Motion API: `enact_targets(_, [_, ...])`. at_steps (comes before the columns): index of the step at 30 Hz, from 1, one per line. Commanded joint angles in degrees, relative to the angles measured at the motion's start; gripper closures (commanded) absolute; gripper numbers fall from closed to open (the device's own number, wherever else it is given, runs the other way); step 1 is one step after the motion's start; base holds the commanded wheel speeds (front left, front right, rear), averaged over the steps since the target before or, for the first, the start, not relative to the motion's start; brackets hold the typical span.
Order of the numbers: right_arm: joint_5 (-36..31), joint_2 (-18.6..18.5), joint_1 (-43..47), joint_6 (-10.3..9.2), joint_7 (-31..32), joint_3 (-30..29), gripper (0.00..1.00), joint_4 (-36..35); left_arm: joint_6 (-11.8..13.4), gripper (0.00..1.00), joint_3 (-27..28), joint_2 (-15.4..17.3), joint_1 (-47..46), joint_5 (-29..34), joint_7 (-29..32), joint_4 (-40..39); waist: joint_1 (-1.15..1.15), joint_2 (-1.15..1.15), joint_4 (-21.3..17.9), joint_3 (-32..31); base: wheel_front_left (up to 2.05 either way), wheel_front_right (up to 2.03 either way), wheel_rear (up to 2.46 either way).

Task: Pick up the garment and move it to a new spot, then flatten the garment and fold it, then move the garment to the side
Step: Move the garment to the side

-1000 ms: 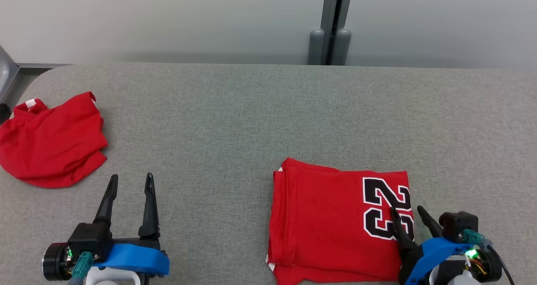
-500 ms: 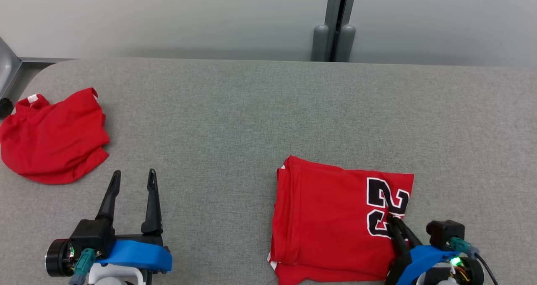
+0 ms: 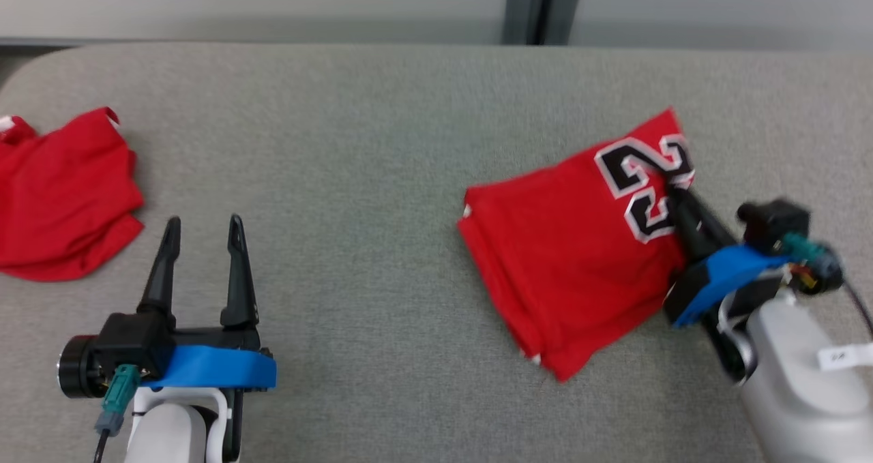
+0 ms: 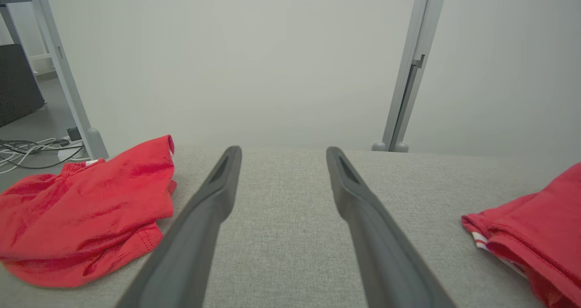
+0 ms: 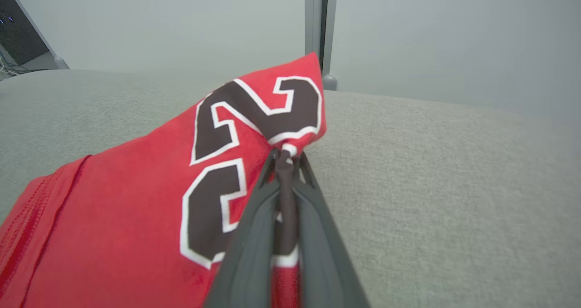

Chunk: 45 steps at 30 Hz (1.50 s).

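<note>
Right claw (image 3: 672, 190) is clamped together on the right edge of the folded red garment (image 3: 573, 272), biting in at the black number print (image 3: 644, 190). In the right wrist view, cloth is bunched between the tips and the corner above them looks raised off the counter (image 3: 368, 176). Left claw (image 3: 202, 226) has its fingers apart and holds nothing, sitting lower left of the head frame over bare counter. The garment lies right of centre in the head frame, skewed, with the gripped end toward the upper right and the loose corner trailing toward bottom centre. It looks like a light, soft, limp knit with no stiffness. With a single pinch point the stacked layers will likely slide and fan open, so the fold may loosen. A safer hold would catch all layers at the edge, or take a second corner with the other claw. There is plenty of open counter in the centre and upper right of the frame. A second red cloth (image 3: 61, 190) sits at the far left, well apart. The counter's far edge runs along the top, with a grey post (image 3: 539, 6) behind it. Its right edge is cut off, so the margin there can't be told.
</note>
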Motion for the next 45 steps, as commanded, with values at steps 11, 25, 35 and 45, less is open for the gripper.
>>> enact_targets(11, [2.23, -11.81, -15.34, 0.01, 2.37, 1.26, 1.0, -5.02, -0.11, 0.0, 0.44, 1.57, -8.27, 2.92, -0.2, -6.11, -0.01, -0.01, -6.89, 13.39, 0.0, 0.0, 0.0])
enact_targets(25, [4.82, -15.75, -19.23, 0.01, 0.07, -1.45, 1.0, -4.36, 0.83, 0.0, 1.29, 5.87, -9.34, 5.25, 2.19, -15.77, -0.01, -0.01, -18.09, 20.38, 0.0, 0.0, 0.0])
enact_targets(35, [3.65, -17.43, -25.34, 0.0, 1.48, 1.4, 1.0, -0.74, 1.06, 0.0, 0.68, 6.48, -9.4, 4.88, 3.21, -18.32, -0.01, -0.01, -17.42, 22.42, 0.0, 0.0, 0.0])
enact_targets(45, [2.78, -24.46, -34.24, -0.01, 3.93, 4.03, 1.0, 9.86, 1.37, 0.0, -0.24, 6.39, -10.64, 4.6, 2.52, -19.16, -0.01, -0.01, -14.65, 24.28, 0.0, 0.0, 0.0])
